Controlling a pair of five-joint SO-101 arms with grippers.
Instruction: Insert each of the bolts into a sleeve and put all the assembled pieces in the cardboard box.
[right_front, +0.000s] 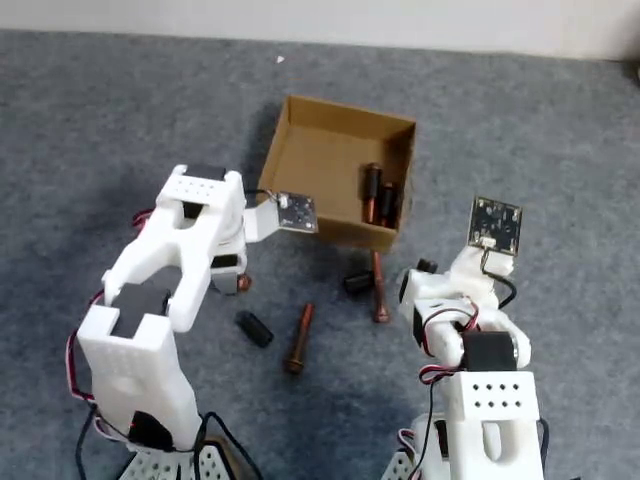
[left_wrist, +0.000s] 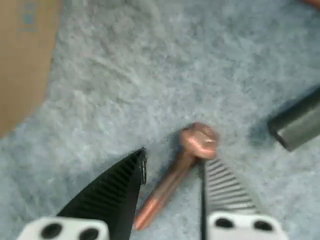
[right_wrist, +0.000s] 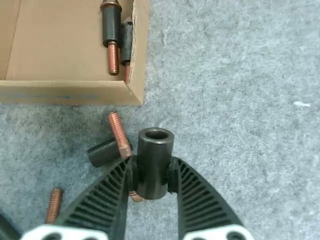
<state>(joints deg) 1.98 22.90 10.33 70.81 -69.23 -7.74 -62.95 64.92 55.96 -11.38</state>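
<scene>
In the high view, the open brown cardboard box (right_front: 300, 150) sits on the grey carpeted desk (right_front: 120, 120) ahead of both arms. Two bolt-in-sleeve pieces (right_front: 378, 195) lie inside, along the wall nearer the right arm, so part of the job looks done. Loose parts lie between the arms. There is a short black cylindrical sleeve (right_front: 254, 328) with a copper-coloured flanged bolt (right_front: 299, 338) just beside it, and a second bolt (right_front: 379, 290) touching another sleeve (right_front: 358, 282) close to the box front.

In the left wrist view, the left end effector (left_wrist: 174, 165) stands wide, its ribbed jaws astride a third copper bolt (left_wrist: 192, 150) that lies flat on the desk with its head away from the wrist. I judge it is placed this way to pinch the shank for a pick-up (whether one jaw already touches the bolt I cannot tell).

In the right wrist view, the right end effector (right_wrist: 151, 170) is clamped on a black sleeve (right_wrist: 154, 150). The jaws grip it low on its body, so the open bore points up and stays free — probably to leave room for a bolt to be fed in. The box corner is near, just beyond the sleeve.
</scene>
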